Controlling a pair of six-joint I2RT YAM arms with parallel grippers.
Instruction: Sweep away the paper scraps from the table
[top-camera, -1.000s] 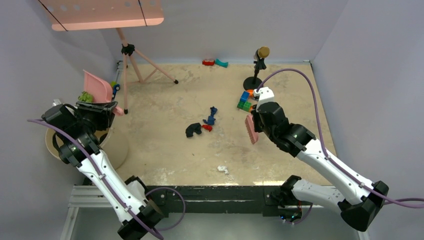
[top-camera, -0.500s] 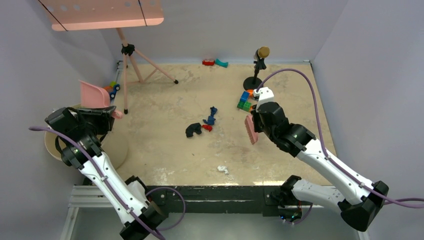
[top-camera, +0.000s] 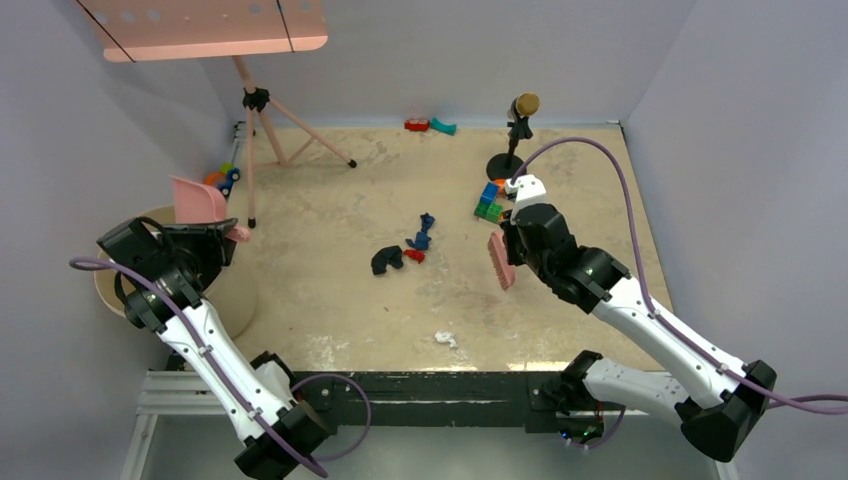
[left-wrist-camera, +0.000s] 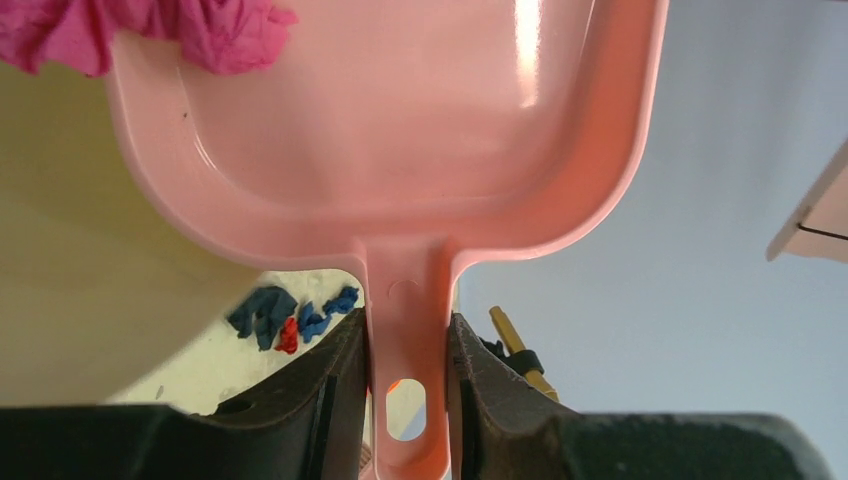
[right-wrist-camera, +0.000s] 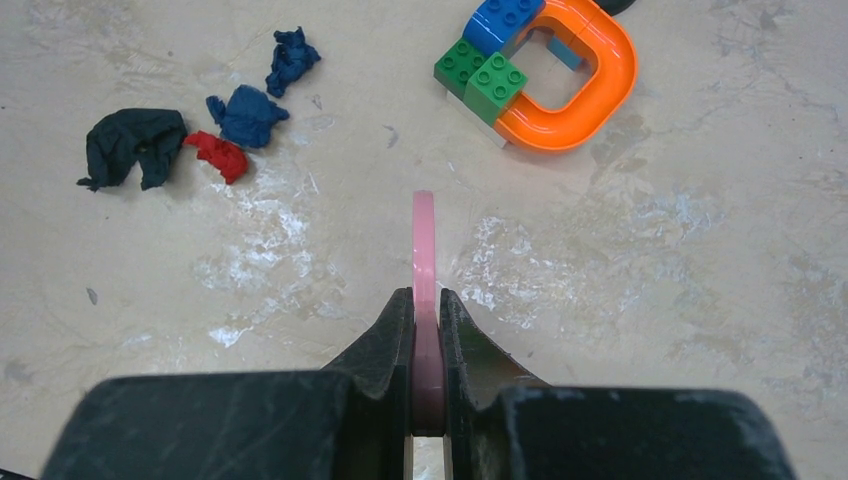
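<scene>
**A:** Left side, quick?

**B:** Left gripper (left-wrist-camera: 405, 350) is clamped on the handle of the pink dustpan (left-wrist-camera: 400, 130). The pan is held up over a round beige bin (top-camera: 108, 290) at the left edge of the table (top-camera: 330, 310). There's a magenta scrap (left-wrist-camera: 150, 30) at the pan's lip, and I can't tell if it's on the pan or past it.

**A:** The rest of the paper scraps?

**B:** They're bunched mid-table, well apart from the pan: black scrap (right-wrist-camera: 130, 145), red scrap (right-wrist-camera: 220, 157) touching it, then two blue scraps (right-wrist-camera: 247, 115) just beyond. A white scrap (top-camera: 445, 339) sits alone near the front rail.

**A:** How will they handle?

**B:** My guess is featherweight, soft and crumpled, so they'll tumble or skip under a fast stroke. Push them with the bristles kept low.

**A:** Right side?

**B:** Right gripper (right-wrist-camera: 424, 300) is closed on the pink brush (right-wrist-camera: 424, 240), seen edge-on, to the right of the bunch. I can't tell if the bristles touch the table. The brush is stiff plastic, and the grip on the handle looks firm enough to push with.

**A:** Anything in the way?

**B:** The blocks (right-wrist-camera: 545, 75) with the orange horseshoe are just beyond the brush, so sweep away from them.
</scene>
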